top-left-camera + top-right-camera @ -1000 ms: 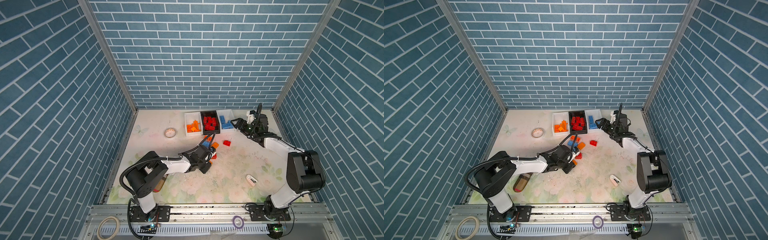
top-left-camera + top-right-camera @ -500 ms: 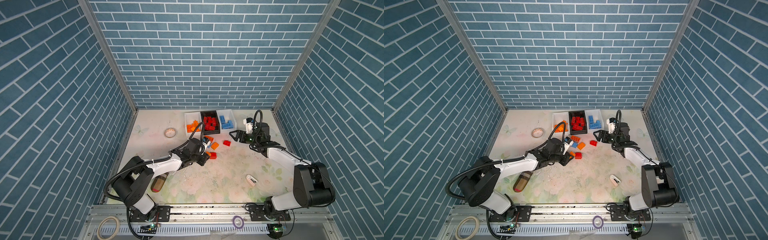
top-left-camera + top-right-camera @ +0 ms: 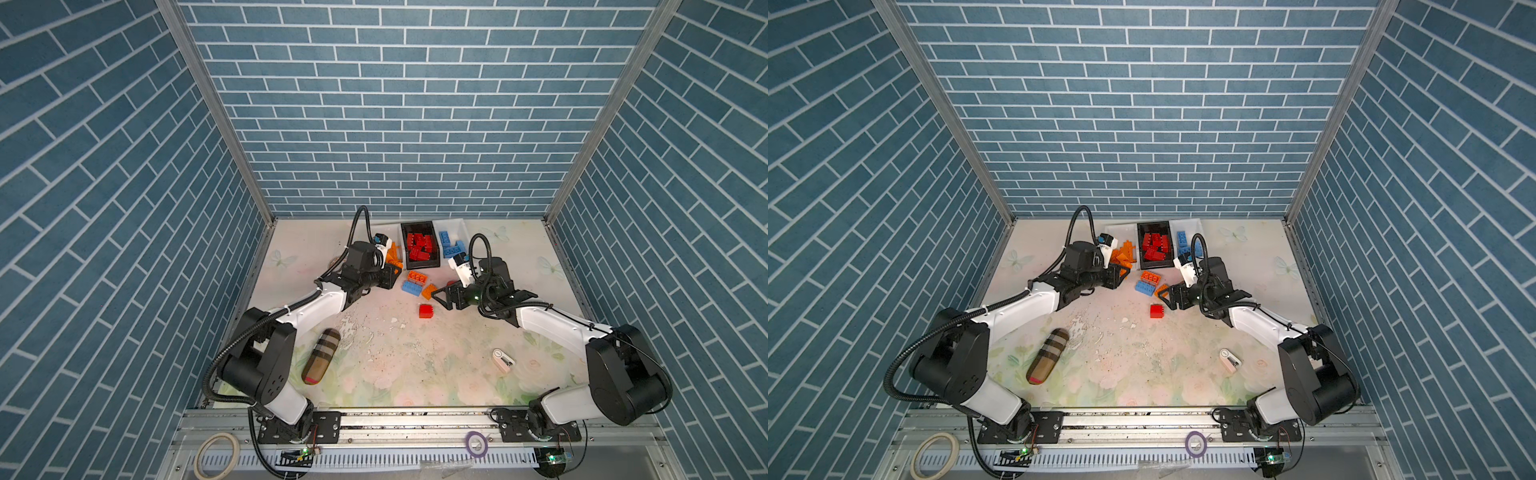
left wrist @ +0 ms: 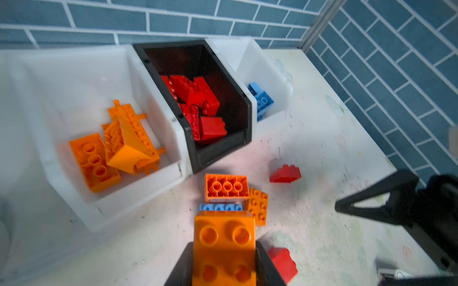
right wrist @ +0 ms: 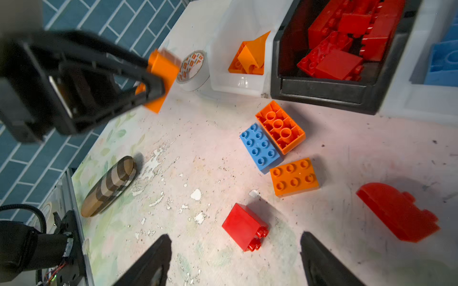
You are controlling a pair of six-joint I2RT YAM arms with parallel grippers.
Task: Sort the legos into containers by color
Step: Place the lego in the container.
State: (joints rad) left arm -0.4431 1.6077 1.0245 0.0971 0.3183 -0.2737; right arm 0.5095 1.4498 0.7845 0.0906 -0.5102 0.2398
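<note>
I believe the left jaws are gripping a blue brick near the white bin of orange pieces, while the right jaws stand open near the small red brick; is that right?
Not quite: the left wrist view shows the brick in the left jaws is orange, not blue. The white bin and the open right jaws near the small red brick are right.

Left arm (image 3: 316, 303) stretched out, raised, toward 1 o'clock in both top views. Left tool (image 3: 392, 275) clamped on an orange brick (image 4: 224, 247), jaws narrow. Right arm (image 3: 557, 328) reaches toward 10 o'clock, wrist bent, right tool (image 3: 440, 300) pointing to 9 o'clock, jaws wide apart, empty.
</note>
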